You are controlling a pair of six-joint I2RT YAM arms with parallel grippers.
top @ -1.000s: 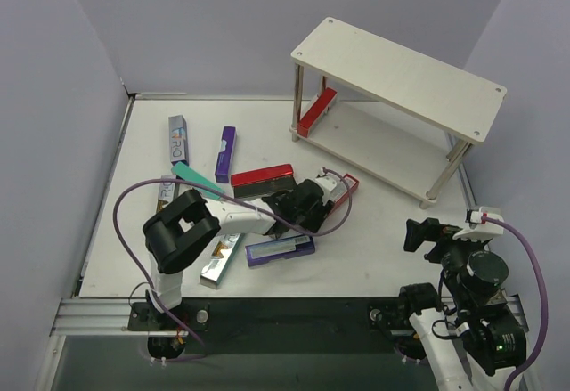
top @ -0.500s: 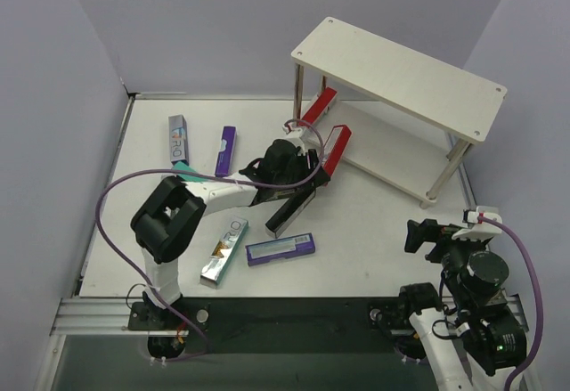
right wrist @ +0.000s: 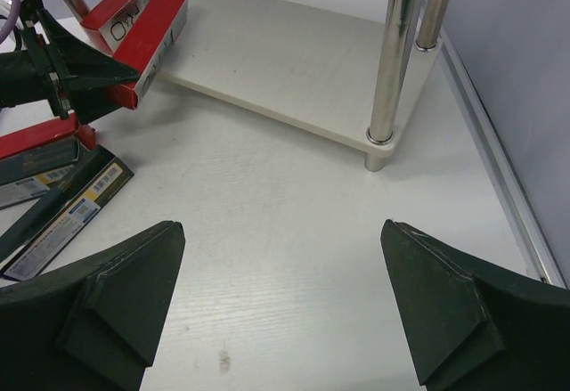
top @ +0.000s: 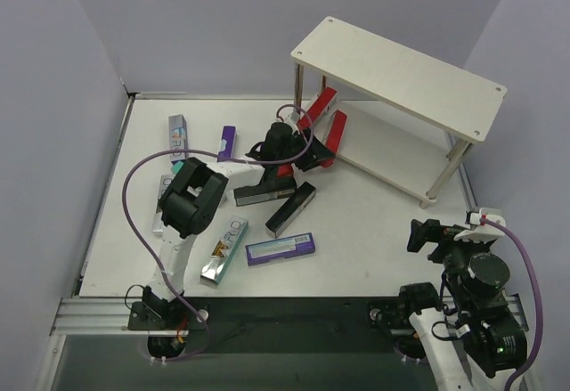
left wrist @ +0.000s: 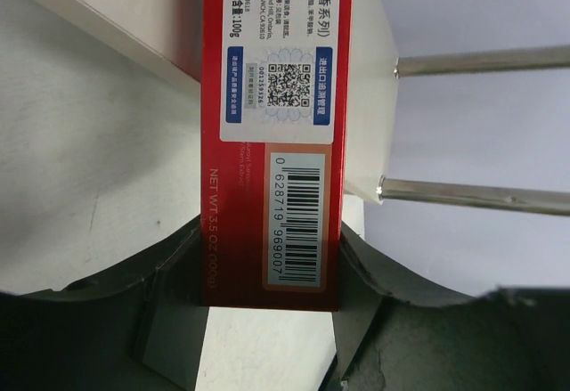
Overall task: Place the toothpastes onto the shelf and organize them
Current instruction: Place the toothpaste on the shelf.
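My left gripper [top: 310, 149] is shut on a red toothpaste carton [top: 335, 133] and holds it at the left end of the shelf [top: 401, 75]. In the left wrist view the carton [left wrist: 276, 142] is clamped between the jaws [left wrist: 272, 271], with its far end over the lower board [left wrist: 370, 88]. A second red carton [top: 317, 109] lies on the lower board beside it. Both red cartons also show in the right wrist view [right wrist: 147, 39]. My right gripper [top: 436, 235] is open and empty [right wrist: 280, 226] over bare table near the shelf's front leg [right wrist: 387, 61].
Loose cartons lie on the table left of the shelf: a silver one [top: 178, 137], a purple one [top: 226, 142], two black ones [top: 291, 208], a purple-blue one [top: 280, 248] and a silver one [top: 223, 250]. A red one [top: 287, 172] is partly under my left arm.
My left gripper has carried the red carton from the middle of the table up and slightly left to the shelf's left end. The right arm has not moved.
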